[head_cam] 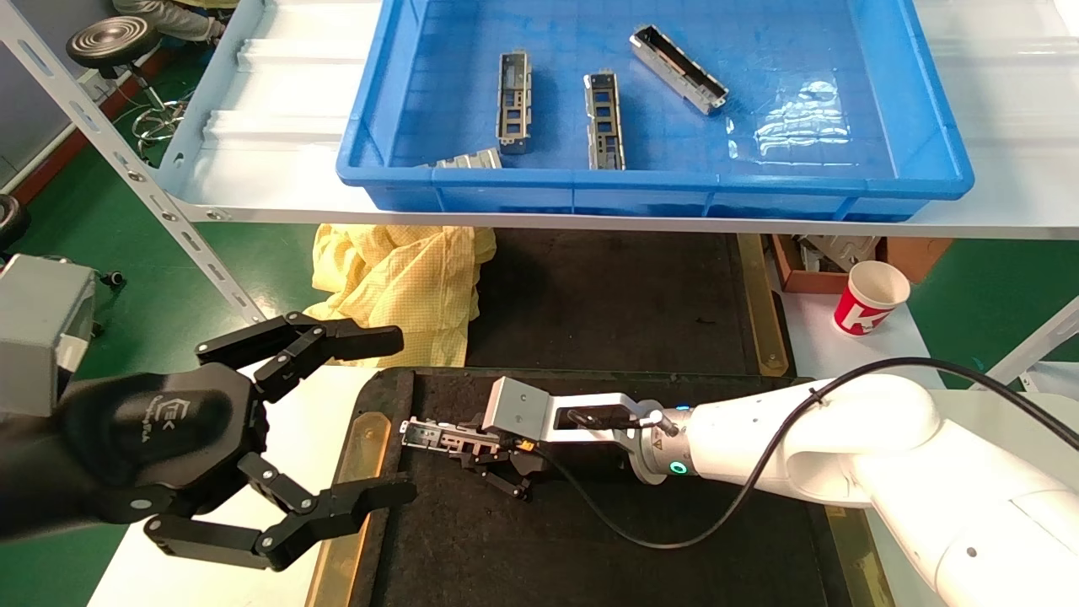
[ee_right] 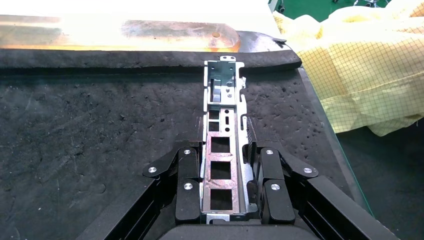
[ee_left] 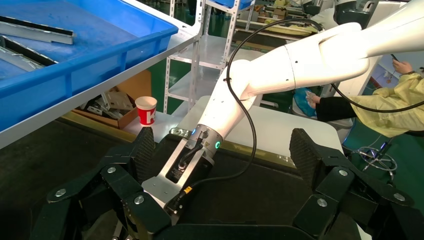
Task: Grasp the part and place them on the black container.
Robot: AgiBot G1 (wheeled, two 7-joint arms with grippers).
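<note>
The part (head_cam: 434,435), a silver-grey channel bracket with rectangular cut-outs, lies flat near the left end of the black container (head_cam: 590,523). My right gripper (head_cam: 472,443) is shut on it, low over the tray. In the right wrist view the part (ee_right: 222,130) runs between the fingers (ee_right: 187,170), its far end close to the rim of the black container (ee_right: 100,130). My left gripper (head_cam: 400,416) is open and empty, held above the tray's left brass strip (head_cam: 371,438). The left wrist view shows its spread jaws (ee_left: 223,150) facing the right arm.
A blue crate (head_cam: 657,181) on the shelf at the back holds several more brackets (head_cam: 605,118). A yellow cloth (head_cam: 405,278) lies behind the tray at the left. A red-and-white paper cup (head_cam: 872,297) stands at the right. A second dark mat (head_cam: 615,295) lies beyond the tray.
</note>
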